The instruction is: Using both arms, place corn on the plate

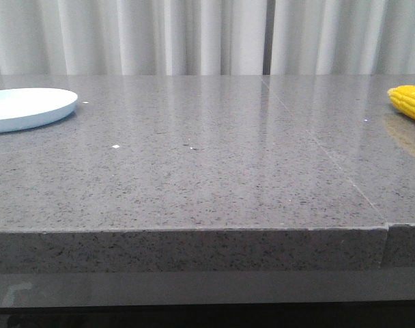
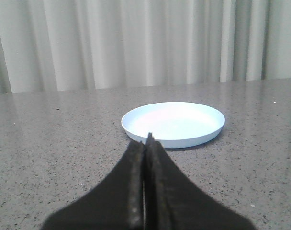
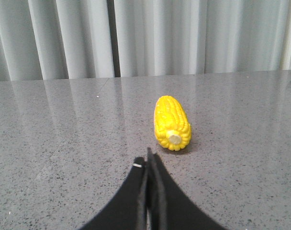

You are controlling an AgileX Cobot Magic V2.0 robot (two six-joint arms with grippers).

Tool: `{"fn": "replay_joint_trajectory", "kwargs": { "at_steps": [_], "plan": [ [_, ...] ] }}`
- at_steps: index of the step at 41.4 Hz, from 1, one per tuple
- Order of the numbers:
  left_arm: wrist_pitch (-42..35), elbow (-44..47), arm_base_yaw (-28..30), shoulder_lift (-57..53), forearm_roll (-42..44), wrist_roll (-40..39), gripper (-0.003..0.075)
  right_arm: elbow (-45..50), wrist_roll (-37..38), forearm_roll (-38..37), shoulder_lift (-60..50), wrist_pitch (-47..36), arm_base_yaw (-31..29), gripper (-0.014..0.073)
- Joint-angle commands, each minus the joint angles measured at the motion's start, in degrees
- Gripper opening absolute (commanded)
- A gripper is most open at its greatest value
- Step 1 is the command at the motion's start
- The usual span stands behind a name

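Grey speckled stone table [image 1: 194, 178] fronts pale curtains [image 1: 194, 34]. Front view: plate [image 1: 23, 108] at 9 o'clock, corn [image 1: 409, 102] at 3 o'clock, well apart. Right gripper [image 3: 149, 154], fingers pressed together and empty, points at the corn's stub end; cob axis runs away from it. Left gripper [image 2: 147, 139], likewise closed, faces the plate.

One plate [image 1: 23, 108] sits on the counter [image 1: 194, 171], and one corn cob [image 1: 409, 102] too. That's a single counter carrying them. Two claws are showing, one left claw [image 2: 146, 143] and one right claw [image 3: 148, 160], each with two fingers pressed together.
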Motion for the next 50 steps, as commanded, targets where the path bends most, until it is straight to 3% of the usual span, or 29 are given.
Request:
{"fn": "replay_joint_trajectory", "kwargs": {
  "at_steps": [1,18,25,30,41,50],
  "plan": [
    [-4.39,0.17,-0.51,-1.04,-0.50,-0.45,-0.0020,-0.92,-0.28,0.01,-0.67,-4.49,-0.27,-0.0067],
    [-4.76,0.17,-0.51,-1.04,-0.50,-0.45,-0.0020,-0.92,-0.28,0.01,-0.67,-5.94,-0.27,-0.0067],
    [-12.81,-0.23,-0.51,-1.04,-0.50,-0.45,-0.0020,-2.90,-0.28,0.01,-0.67,-6.02,-0.27,-0.0067],
    [-14.04,-3.72,-0.51,-1.04,-0.50,-0.45,-0.0020,-8.10,-0.28,0.01,-0.62,-3.31,-0.27,-0.0067],
    [-1.97,-20.62,-0.51,0.33,-0.50,-0.45,-0.0020,-25.16,-0.89,-1.46,4.79,13.05,-0.27,-0.0067],
    [14.77,-35.81,-0.51,9.82,-0.50,-0.45,-0.0020,-37.58,-0.89,-1.46,16.87,24.88,-0.27,-0.0067]
  ]
}}
